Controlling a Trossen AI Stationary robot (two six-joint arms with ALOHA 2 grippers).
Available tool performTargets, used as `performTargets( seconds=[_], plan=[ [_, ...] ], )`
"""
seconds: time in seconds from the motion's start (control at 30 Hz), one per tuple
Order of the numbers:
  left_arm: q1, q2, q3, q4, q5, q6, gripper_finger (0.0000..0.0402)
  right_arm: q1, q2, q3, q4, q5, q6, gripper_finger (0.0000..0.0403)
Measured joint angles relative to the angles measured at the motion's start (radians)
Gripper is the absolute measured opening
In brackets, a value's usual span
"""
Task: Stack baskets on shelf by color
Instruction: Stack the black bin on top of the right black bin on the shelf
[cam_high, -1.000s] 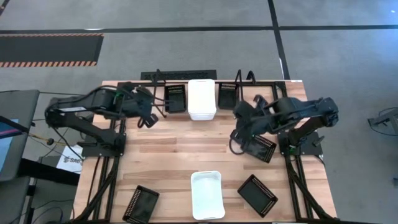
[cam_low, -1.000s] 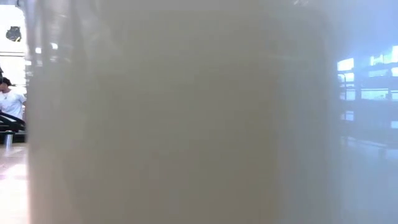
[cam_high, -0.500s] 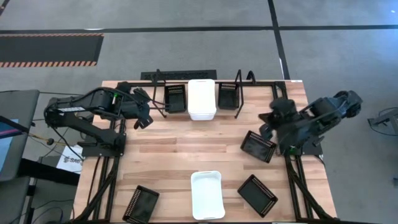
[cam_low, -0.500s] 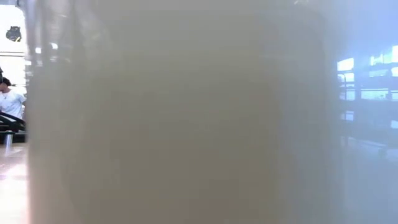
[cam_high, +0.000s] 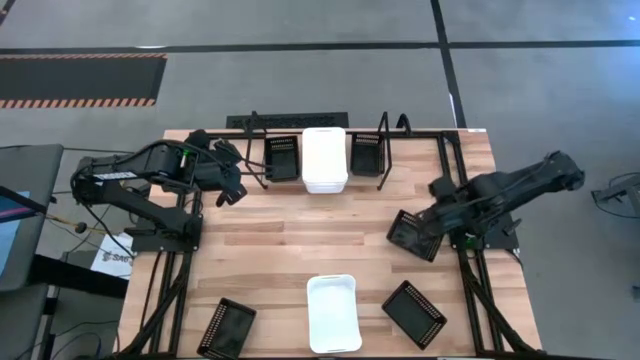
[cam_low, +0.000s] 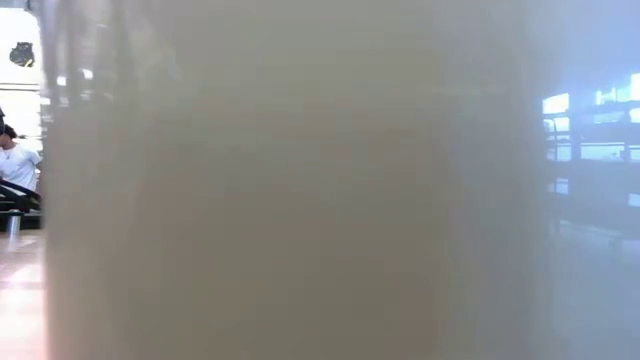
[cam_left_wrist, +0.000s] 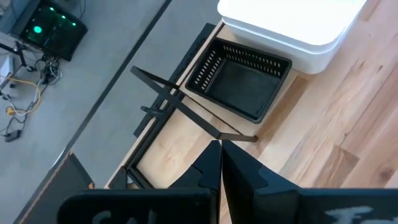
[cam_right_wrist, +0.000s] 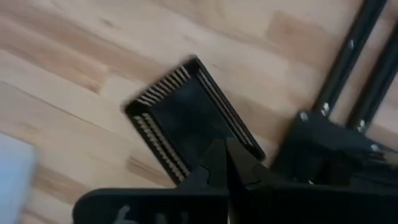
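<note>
- Baskets, nearest the right gripper (cam_high: 418, 226): one black mesh basket (cam_high: 415, 236) lies tilted on the table (cam_high: 270, 250) right under the closed fingertips; the right wrist view shows the same basket (cam_right_wrist: 186, 118) just past the pressed-together fingers (cam_right_wrist: 214, 163). Nothing held.
- Farther toward the table's front edge from that gripper: a second black basket (cam_high: 414, 313), then a white basket (cam_high: 332, 313), open side up, and beyond it a third black basket (cam_high: 226, 327) at the corner.
- Left gripper (cam_high: 232, 195): fingers shut, empty, just beside the shelf (cam_high: 255, 150) end. Its wrist view shows a black basket (cam_left_wrist: 241, 79) seated in the shelf ahead of the fingertips, a white stack (cam_left_wrist: 292, 28) touching it on the far side.
- Past the white stack (cam_high: 324, 160) from the left gripper: another black basket (cam_high: 365, 153) in the shelf.
- Low view: blocked by a pale surface; a person (cam_low: 12, 160) shows at the edge, far off.
</note>
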Motion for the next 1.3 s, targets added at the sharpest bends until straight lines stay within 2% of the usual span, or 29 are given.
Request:
performTargets(
  seconds=[0.3, 0.53, 0.77, 0.97, 1.3],
  plan=[
    [0.000, 0.000, 0.000, 0.009, 0.000, -0.001, 0.0000, -0.079, 0.001, -0.135, 0.208, -0.024, -0.096, 0.0034],
    [0.000, 0.000, 0.000, 0.026, 0.000, -0.002, 0.0000, -0.184, 0.001, -0.161, 0.241, -0.017, -0.205, 0.0071],
    [0.000, 0.000, 0.000, 0.041, 0.000, -0.002, 0.0000, -0.296, 0.001, -0.161, 0.260, -0.035, -0.352, 0.0147],
    [0.000, 0.000, 0.000, 0.075, 0.000, -0.002, 0.0000, -0.368, 0.001, -0.161, 0.275, -0.115, -0.529, 0.0205],
    [0.000, 0.000, 0.000, 0.081, 0.001, -0.003, 0.0000, -0.421, 0.001, -0.176, 0.292, -0.187, -0.700, 0.0205]
  ],
)
